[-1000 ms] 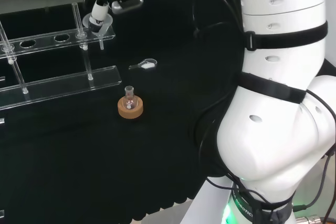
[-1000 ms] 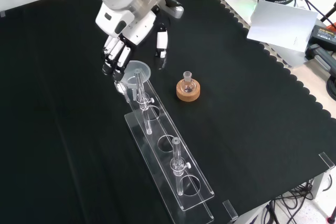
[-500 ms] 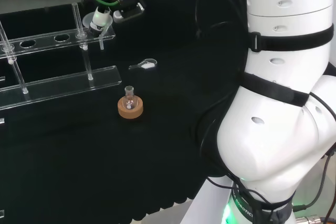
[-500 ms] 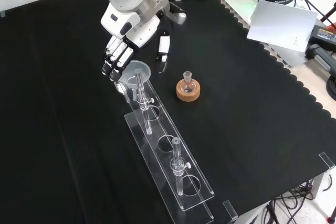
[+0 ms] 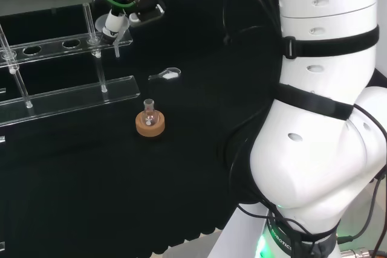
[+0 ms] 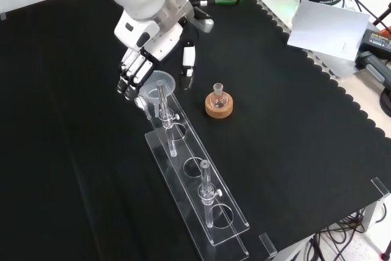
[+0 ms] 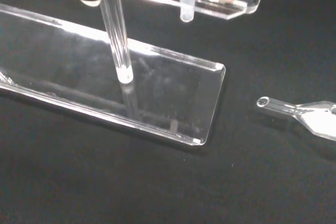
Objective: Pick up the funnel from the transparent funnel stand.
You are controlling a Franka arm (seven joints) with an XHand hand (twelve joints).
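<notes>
While the funnel (image 6: 160,82) sits in the end hole of the clear funnel stand (image 6: 201,195), the robot hand (image 6: 146,53) hovers over it, fingers apart around the rim. Just right in the front view, a small flask (image 6: 218,97) on its cork ring (image 6: 219,108) stands on the counter (image 6: 293,120). No writing is readable.

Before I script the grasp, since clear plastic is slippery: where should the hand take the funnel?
By the wide rim of the funnel, probably from above. It sits upright in the stand with its stem down a hole, and the hand flanks the cone.

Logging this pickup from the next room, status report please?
Robot hand open, fingers either side of the funnel. Funnel seated in the clear stand, not lifted. Flask on cork ring stands apart, no obstruction.
</notes>
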